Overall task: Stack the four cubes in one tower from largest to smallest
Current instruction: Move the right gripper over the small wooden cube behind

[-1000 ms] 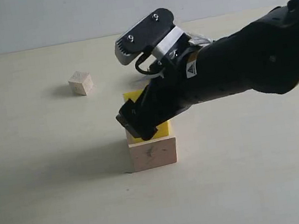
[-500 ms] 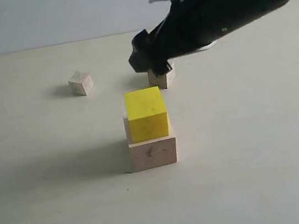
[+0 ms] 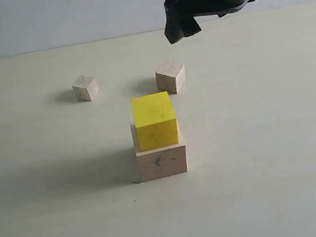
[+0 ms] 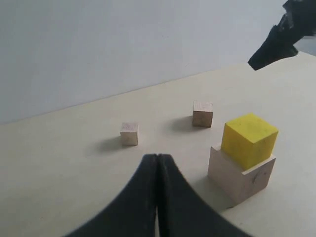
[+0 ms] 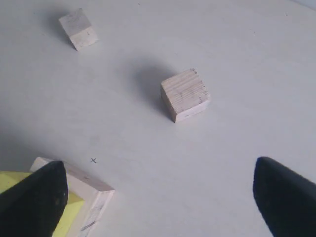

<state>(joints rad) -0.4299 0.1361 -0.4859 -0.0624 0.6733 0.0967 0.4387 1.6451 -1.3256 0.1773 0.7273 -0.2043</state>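
Scene immediately after placement of the second tier. A second earlier the right gripper [image 5: 158, 200] was down at the yellow cube [image 3: 155, 120]; it had already let go and has since risen clear, and now hangs above and behind the stack with its jaws spread wide and nothing between them. The yellow cube rests on the large wooden cube [image 3: 162, 162] near the middle of the table [image 3: 54, 215], upright and touching, though set a little off centre, towards one edge of the top face of its base. The two remaining pieces lie farther back on the bare surface: the medium-small wooden cube [image 3: 170, 76] just behind the stack and nearly under the raised gripper, and the tiny wooden cube [image 3: 85, 87] well apart to the left. Both sit alone, untouched by either arm. The left gripper [image 4: 157, 160] is raised at the near side, its fingers pressed together on nothing, and takes no part at this stage. By the look of it, half the tower stands; the medium-small cube is the likely next pick, and the offset of the yellow cube leaves somewhat less margin when the following tier is set down.
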